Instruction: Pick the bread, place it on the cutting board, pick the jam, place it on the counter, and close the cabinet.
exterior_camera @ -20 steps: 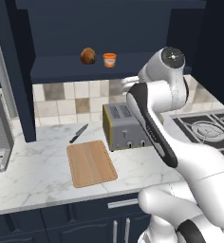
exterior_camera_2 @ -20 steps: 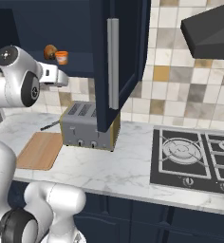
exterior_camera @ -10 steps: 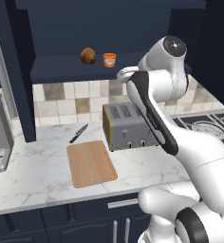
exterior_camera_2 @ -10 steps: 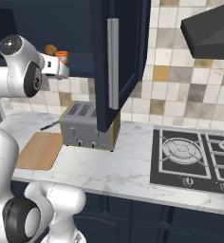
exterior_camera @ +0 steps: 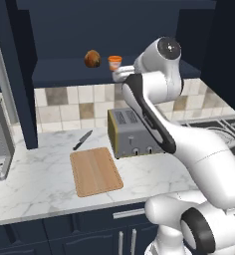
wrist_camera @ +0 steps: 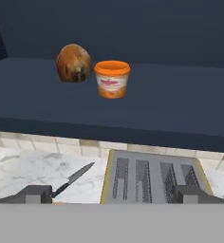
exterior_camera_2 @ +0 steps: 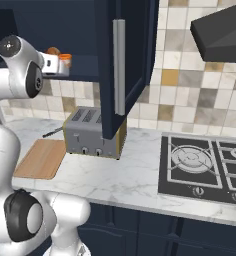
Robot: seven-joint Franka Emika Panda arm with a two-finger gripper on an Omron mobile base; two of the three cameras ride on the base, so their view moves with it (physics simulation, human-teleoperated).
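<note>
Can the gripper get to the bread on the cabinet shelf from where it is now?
Probably yes. The gripper is open and faces the shelf, with open space between it and the bread. The jam sits close beside the bread, so a finger may brush it.

Brown bread & orange jam side-by-side on cabinet shelf, cutting board bare

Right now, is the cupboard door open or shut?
Open. The cabinet door swings out toward the room, its edge and handle facing us, and the bread and jam sit uncovered on the shelf inside.
</note>
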